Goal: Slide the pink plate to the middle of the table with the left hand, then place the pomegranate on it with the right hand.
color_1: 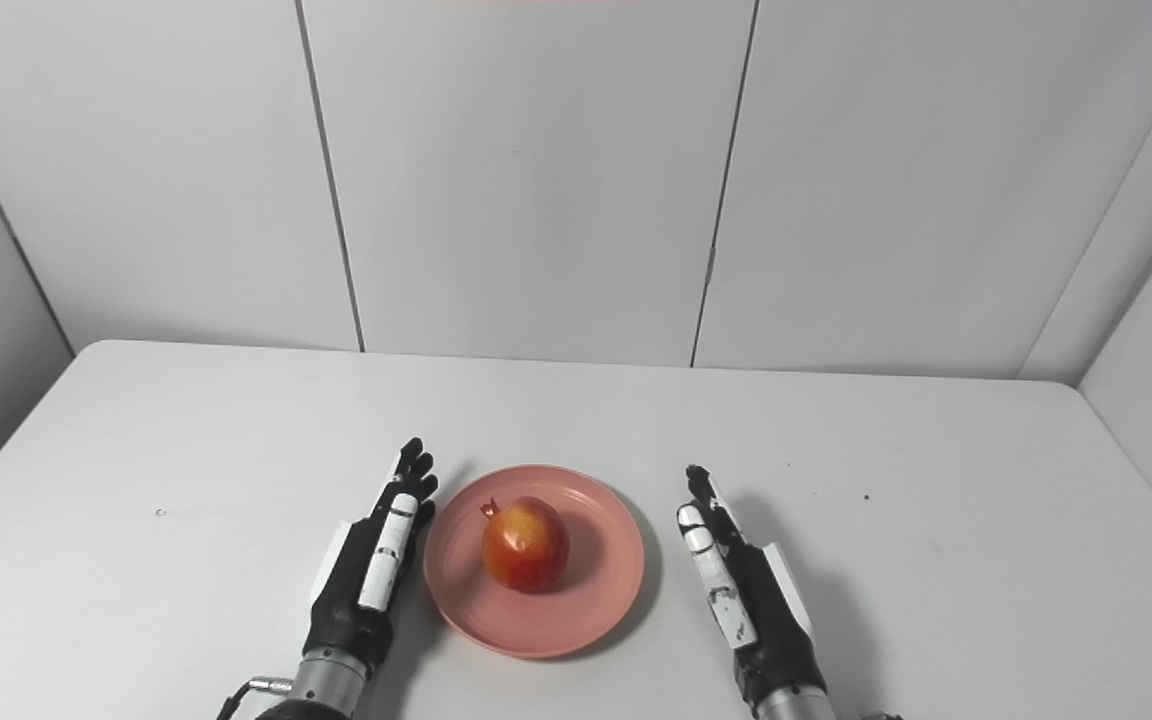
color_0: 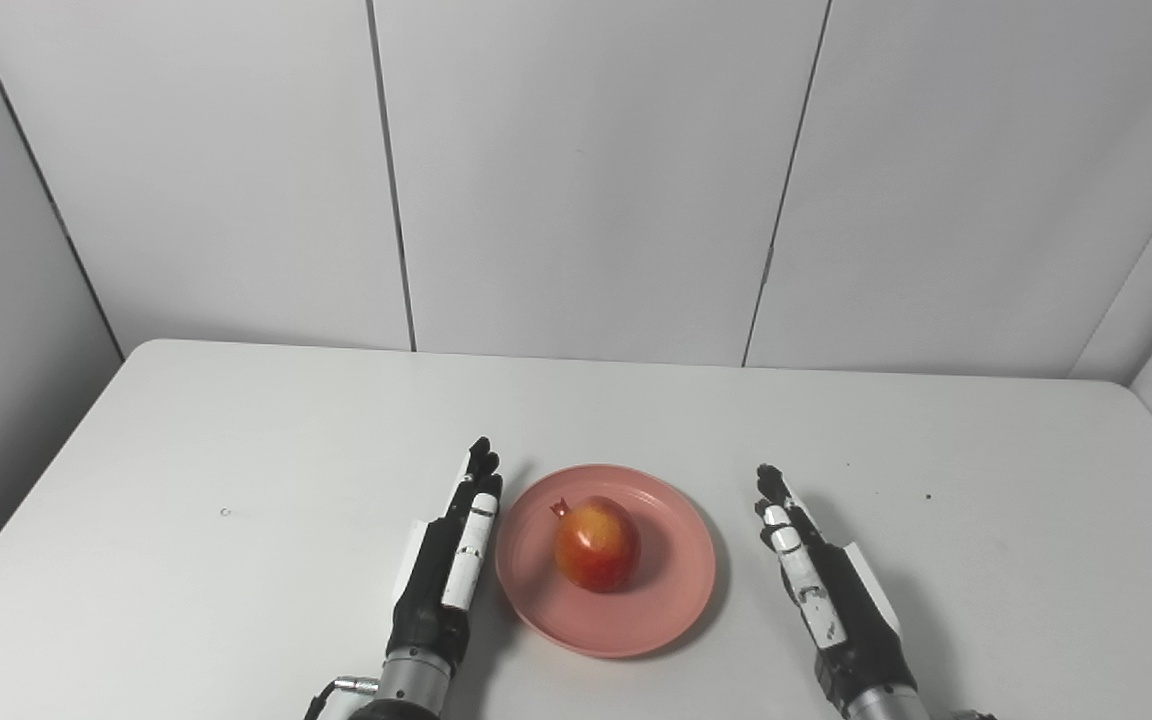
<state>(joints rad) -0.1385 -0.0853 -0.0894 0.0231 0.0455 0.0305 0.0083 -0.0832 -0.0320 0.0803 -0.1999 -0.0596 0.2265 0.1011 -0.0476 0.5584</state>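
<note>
The pomegranate (color_0: 596, 544) sits on the pink plate (color_0: 671, 600) mid-surface, near the front edge; the job looks done, so the left hand (color_0: 446, 560) and right hand (color_0: 821, 585) lie released, holding nothing.

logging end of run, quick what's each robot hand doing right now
Left robot hand: open, holding nothing, beside the pink plate.
Right robot hand: open, holding nothing; the pomegranate sits on the plate.

I count one pink plate (color_0: 626, 615), one pomegranate (color_0: 596, 543), two hands, and maybe three tiny specks on the tabletop (color_0: 236, 430).
</note>
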